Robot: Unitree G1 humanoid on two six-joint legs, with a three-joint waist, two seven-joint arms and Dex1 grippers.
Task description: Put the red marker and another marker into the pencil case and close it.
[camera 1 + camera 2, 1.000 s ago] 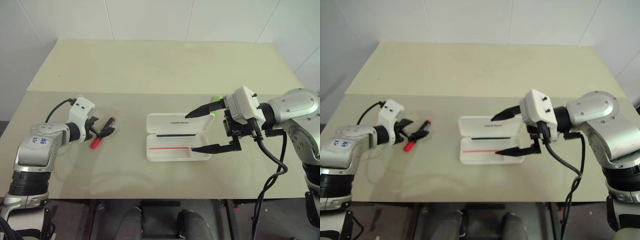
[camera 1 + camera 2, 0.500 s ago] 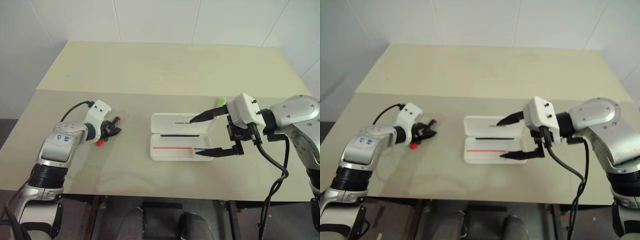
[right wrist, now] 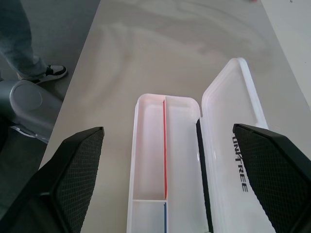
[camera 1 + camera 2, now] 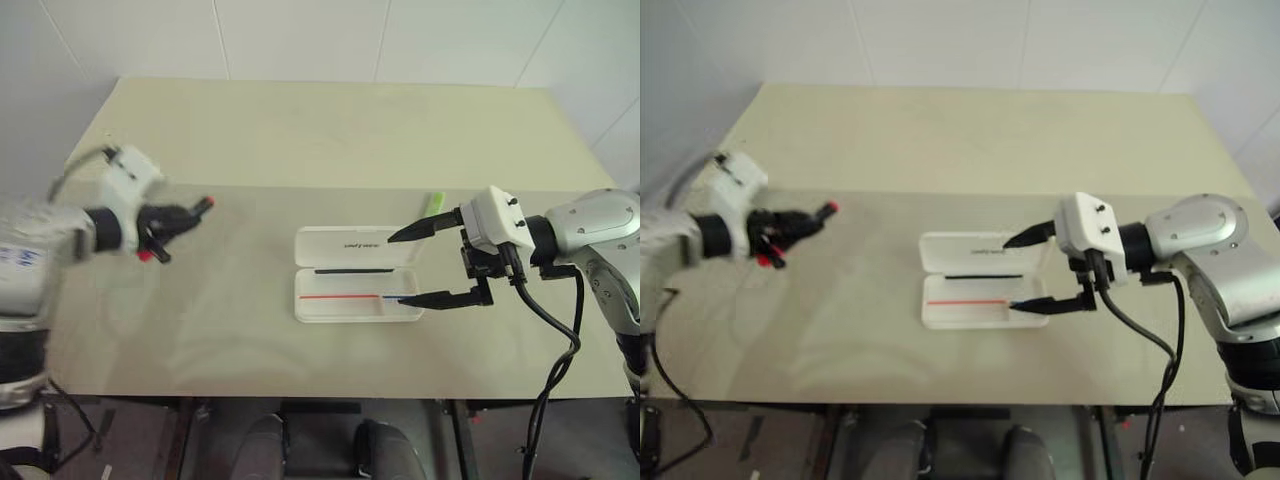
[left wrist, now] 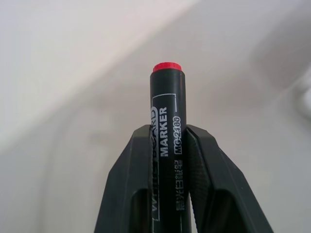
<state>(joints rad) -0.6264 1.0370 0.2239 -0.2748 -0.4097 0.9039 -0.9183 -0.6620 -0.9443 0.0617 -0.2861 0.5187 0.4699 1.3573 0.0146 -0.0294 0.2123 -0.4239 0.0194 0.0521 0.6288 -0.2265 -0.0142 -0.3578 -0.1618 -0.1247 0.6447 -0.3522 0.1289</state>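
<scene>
Table [image 4: 330,130]: pale, wide, bare apart from the task things.

Pencil case [image 4: 357,272]: lies open near the middle of the table, lid folded flat on the far side, tray toward the robot. Red line along the tray, small blue section at one end. Nothing inside it.

Right gripper [image 4: 412,266]: fingers spread wide, holding nothing, hovering at the case's right end, one finger over the lid corner, the other over the tray's near corner.

Left gripper [image 4: 158,224]: well off to the left of the case, raised clear of the table. Fingers pinched on the red marker [image 5: 165,126], clamped around the black barrel partway along; the red end sticks out past the fingertips, pointing roughly toward the case.

Green marker [image 4: 433,203]: lies on the table just beyond the lid's far right corner, untouched.

Progress, as judged: early. Red marker is picked up but not yet carried across. Left to do: bring it over the tray and drop it, fetch the green marker and put it in, then fold the lid shut.
</scene>
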